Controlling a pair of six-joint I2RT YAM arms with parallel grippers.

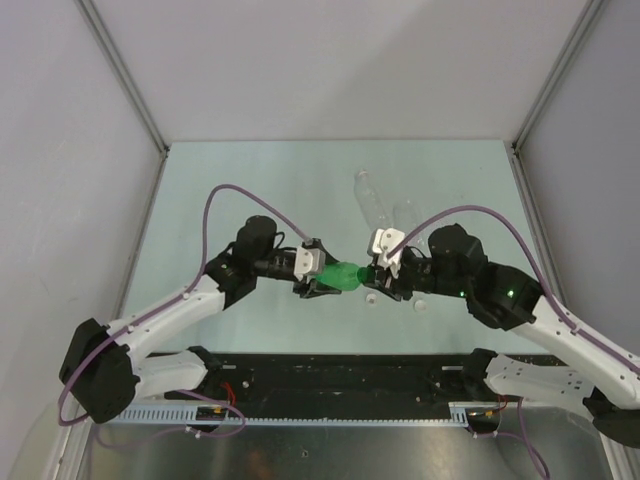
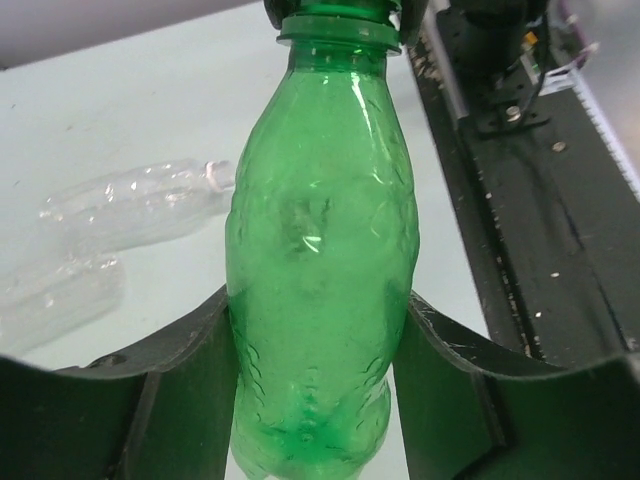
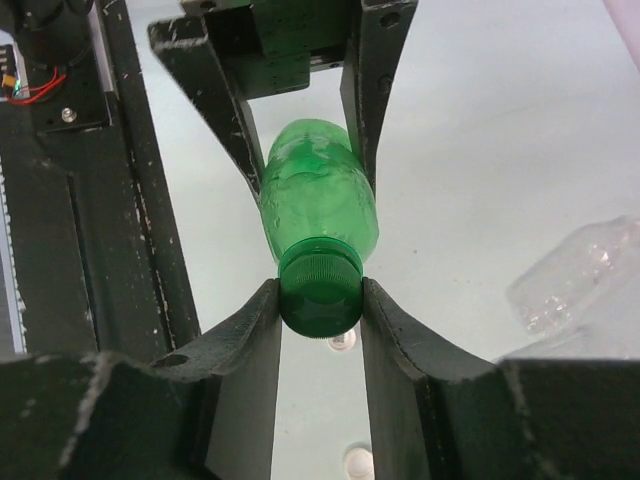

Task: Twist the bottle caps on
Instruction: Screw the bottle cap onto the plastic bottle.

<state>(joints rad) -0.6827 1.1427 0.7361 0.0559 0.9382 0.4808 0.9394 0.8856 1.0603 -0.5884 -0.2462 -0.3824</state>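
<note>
Above the counter (image 1: 250, 180) centre, left claw (image 1: 322, 276) clamps green bottle (image 1: 343, 275) body; at its 3 o'clock end, right claw (image 1: 377, 277) clamps dark green cap (image 3: 320, 292).

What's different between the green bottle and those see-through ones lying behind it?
Colour: the green bottle is translucent green, the clear bottles colourless. Pose: the green bottle is held above the table between the left gripper and right gripper; the clear bottles lie on it untouched. Cap: the green bottle wears a dark green cap; the clear bottles look open, with white caps loose nearby. All are small plastic bottles.
</note>
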